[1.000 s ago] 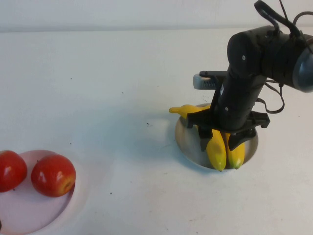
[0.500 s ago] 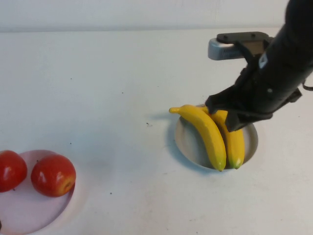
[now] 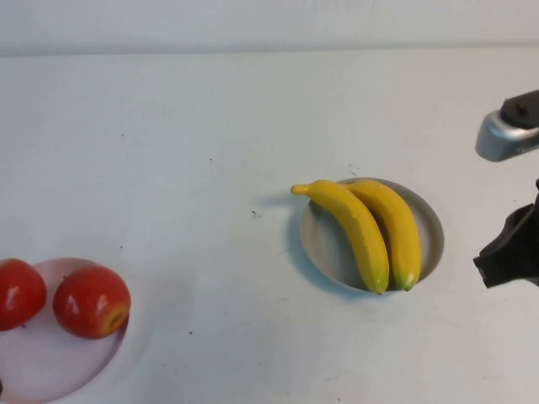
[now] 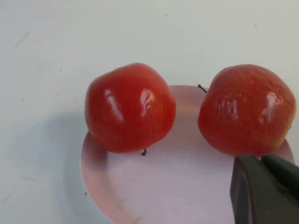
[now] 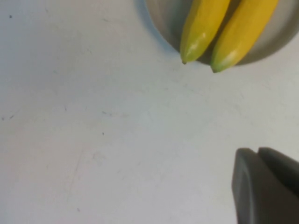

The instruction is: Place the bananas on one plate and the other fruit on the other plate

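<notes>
Both claws are pinched shut, empty: right claw (image 5: 268, 186) off right of the bananas (image 3: 370, 231) on the grey plate (image 3: 429, 240), left claw (image 4: 264, 189) beside the apples (image 4: 187, 109) on the pink plate (image 4: 140, 191). Any bump there could roll an apple onto the surface (image 3: 210, 126).

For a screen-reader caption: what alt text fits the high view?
Two bananas lie side by side on a grey-blue plate; two red apples sit on a pink plate at the left. The shut right gripper is at the right edge.

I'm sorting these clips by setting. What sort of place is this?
Probably a lab tabletop for robot tests: a bare white table, glossy bananas and apples sorted onto plates, the shut right gripper beside them, the shut left gripper beside the apples.
</notes>
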Motion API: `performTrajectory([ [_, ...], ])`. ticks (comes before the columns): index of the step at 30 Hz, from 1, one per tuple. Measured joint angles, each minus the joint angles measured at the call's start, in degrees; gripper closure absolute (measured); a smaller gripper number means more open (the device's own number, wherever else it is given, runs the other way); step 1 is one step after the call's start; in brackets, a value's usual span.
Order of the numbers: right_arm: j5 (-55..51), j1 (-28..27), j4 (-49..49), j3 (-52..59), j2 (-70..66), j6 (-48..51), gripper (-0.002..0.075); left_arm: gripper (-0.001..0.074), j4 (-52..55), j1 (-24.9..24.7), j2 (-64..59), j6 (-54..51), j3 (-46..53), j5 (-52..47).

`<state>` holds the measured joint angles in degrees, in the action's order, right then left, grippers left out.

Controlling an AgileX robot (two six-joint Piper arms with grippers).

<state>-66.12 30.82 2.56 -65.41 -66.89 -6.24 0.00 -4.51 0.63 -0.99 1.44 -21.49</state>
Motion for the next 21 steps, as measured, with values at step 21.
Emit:
performTrajectory([
  [21,60.94,-26.51,4.11,64.70,50.96,3.22,0.0742,0.0733,0.00,0.00,0.00,0.00,0.00,0.00],
])
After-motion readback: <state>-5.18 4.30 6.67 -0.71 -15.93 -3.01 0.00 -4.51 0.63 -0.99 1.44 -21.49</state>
